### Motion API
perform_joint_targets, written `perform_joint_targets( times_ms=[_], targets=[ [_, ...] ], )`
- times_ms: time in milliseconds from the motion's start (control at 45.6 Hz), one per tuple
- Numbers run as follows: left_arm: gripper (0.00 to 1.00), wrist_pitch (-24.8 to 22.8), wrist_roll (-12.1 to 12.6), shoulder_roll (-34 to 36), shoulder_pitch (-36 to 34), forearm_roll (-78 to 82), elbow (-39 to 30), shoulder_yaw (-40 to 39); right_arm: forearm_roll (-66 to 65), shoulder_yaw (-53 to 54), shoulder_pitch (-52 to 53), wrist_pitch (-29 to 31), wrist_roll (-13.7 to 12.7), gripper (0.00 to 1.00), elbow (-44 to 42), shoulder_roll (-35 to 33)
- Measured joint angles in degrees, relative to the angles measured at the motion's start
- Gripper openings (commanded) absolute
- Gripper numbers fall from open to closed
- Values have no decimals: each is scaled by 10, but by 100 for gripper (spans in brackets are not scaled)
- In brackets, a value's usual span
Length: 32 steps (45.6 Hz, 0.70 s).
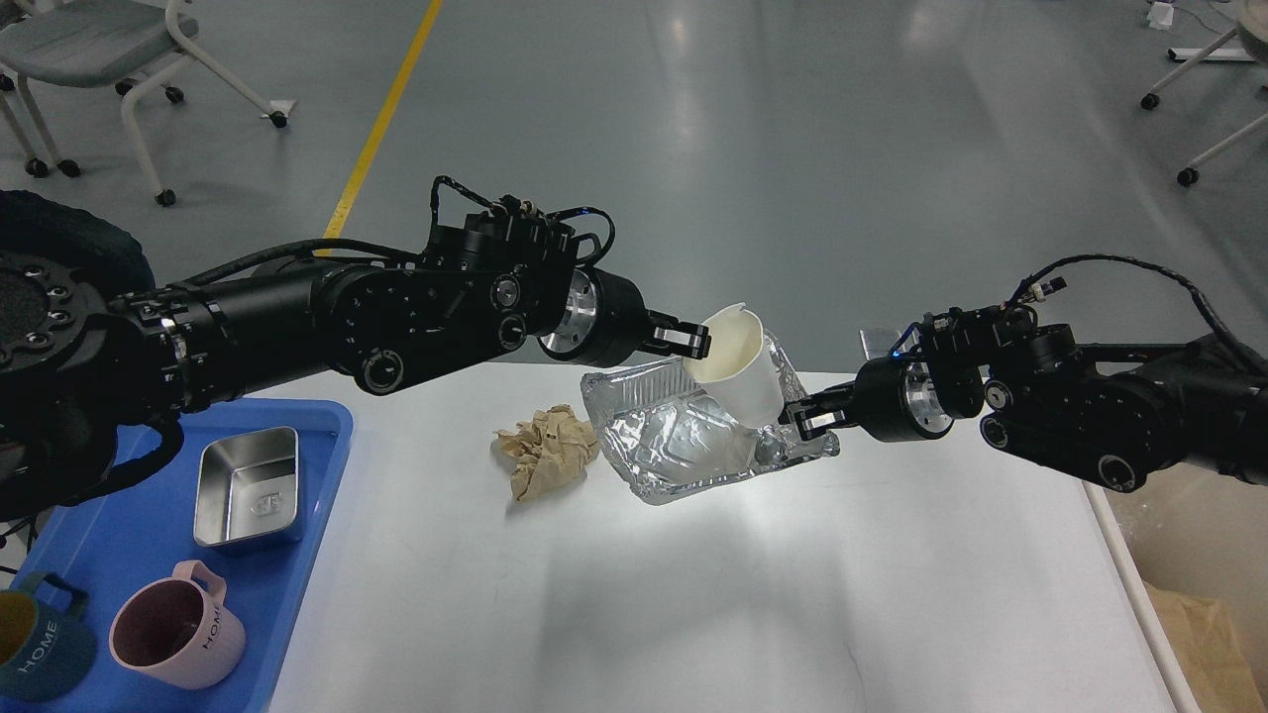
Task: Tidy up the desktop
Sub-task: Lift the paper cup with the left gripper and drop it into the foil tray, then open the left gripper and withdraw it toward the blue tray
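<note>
The white desktop [693, 594] fills the lower view. My left gripper [699, 343] is shut on the rim of a white paper cup [741, 371] and holds it tilted over a crumpled foil tray [684, 441]. My right gripper [804, 420] is shut on the foil tray's right rim and holds that side a little raised. A crumpled brown paper napkin [543, 451] lies on the desktop just left of the foil tray.
A blue plastic tray [129, 555] at the left front holds a metal box [248, 487], a pink mug [176, 626] and a dark teal mug [35, 639]. A beige bin with brown paper [1204, 624] stands past the right edge. Chairs stand on the floor behind.
</note>
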Motion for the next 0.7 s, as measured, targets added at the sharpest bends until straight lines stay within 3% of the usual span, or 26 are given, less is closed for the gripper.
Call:
perform_joint_targets(
  times_ms=[285, 329, 416, 482, 613, 701],
  targets=[
    [7, -7, 0, 0, -13, 1, 0, 26, 0, 0, 0, -1, 0, 0, 0, 0],
    [15, -7, 0, -1, -13, 1, 0, 27, 0, 0, 0, -1, 0, 0, 0, 0],
    [48, -7, 3, -1, -13, 1, 3, 27, 1, 0, 0, -1, -1, 0, 0, -1],
    [65, -7, 8, -2, -12, 1, 6, 27, 1, 1, 0, -1, -1, 0, 0, -2],
    [84, -5, 14, -2, -11, 0, 8, 24, 2, 1, 0, -1, -1, 0, 0, -2],
    [90, -2, 12, -2, -9, -1, 8, 20, 2, 1, -1, -1, 0, 0, 0, -2]
  ],
)
